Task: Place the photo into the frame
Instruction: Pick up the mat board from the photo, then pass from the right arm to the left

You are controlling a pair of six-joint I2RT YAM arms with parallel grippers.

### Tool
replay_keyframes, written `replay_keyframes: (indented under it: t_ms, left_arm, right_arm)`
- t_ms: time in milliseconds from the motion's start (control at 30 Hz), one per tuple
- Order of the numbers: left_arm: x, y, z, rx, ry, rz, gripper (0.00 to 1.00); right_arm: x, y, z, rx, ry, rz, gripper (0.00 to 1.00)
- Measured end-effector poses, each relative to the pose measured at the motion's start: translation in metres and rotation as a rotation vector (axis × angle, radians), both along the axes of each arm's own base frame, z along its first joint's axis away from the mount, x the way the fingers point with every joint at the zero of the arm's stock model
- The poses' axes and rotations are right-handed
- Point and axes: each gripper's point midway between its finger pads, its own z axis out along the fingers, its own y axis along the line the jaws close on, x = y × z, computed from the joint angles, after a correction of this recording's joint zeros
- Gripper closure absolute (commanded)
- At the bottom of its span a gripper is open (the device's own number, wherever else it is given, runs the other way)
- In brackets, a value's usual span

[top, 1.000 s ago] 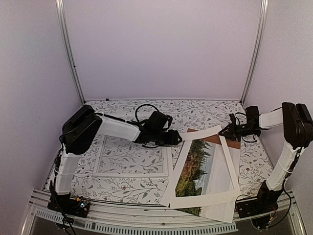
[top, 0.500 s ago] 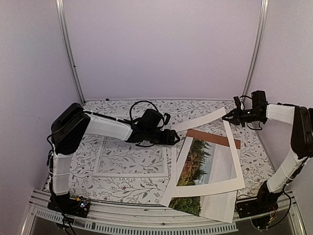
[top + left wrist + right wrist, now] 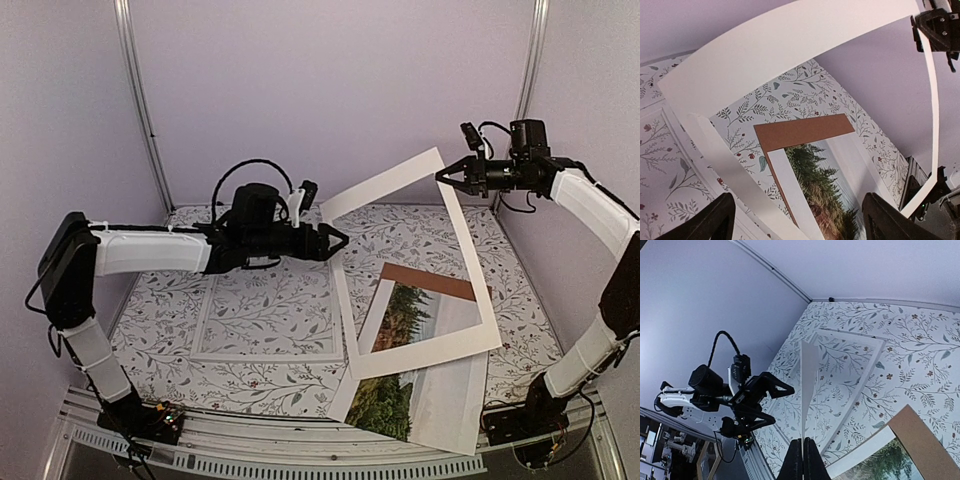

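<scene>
Where lilac walls (image 3: 330,90) enclose the floral tabletop (image 3: 165,340), left jaws gape; right jaws pinch the mat (image 3: 385,183).

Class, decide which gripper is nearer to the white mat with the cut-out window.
Right. The right gripper is shut on the raised far corner of the white mat. The left gripper stands open by the mat's left edge, gripping nothing.

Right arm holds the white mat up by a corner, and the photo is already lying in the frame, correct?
No. The right fingers do hold the white mat up by a corner, but the photo lies on the brown backing board, right of the frame, not in it. The top external view shows this.
</scene>
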Motion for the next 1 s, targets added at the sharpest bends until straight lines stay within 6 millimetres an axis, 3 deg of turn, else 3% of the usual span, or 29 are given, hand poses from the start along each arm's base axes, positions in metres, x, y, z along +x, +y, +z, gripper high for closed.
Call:
replay_keyframes:
  t_ms: [100,267,433,633,867,1000]
  left_arm:
    - [0.005,0.020,0.009,-0.011,-0.019,0.011,0.10]
    - [0.007,0.062,0.011,-0.036,-0.025,0.041,0.10]
    - [0.004,0.081,0.019,-0.088,-0.052,0.027,0.10]
    - [-0.004,0.071,0.029,-0.168,-0.093,-0.063,0.11]
    - [0.007,0.053,0.018,-0.212,-0.088,-0.113,0.12]
    - [0.015,0.042,0.023,-0.248,-0.101,-0.147,0.22]
  right_arm:
    - [-0.010,0.018,0.031,0.038,-0.054,0.072,1.00]
    - [-0.021,0.030,0.071,0.099,-0.102,0.133,1.00]
    - [-0.029,0.037,0.101,0.149,-0.135,0.173,1.00]
    - [-0.032,0.041,0.116,0.200,-0.130,0.198,1.00]
    - [-0.034,0.043,0.129,0.244,-0.123,0.210,1.00]
    - [-0.035,0.043,0.134,0.259,-0.117,0.212,1.00]
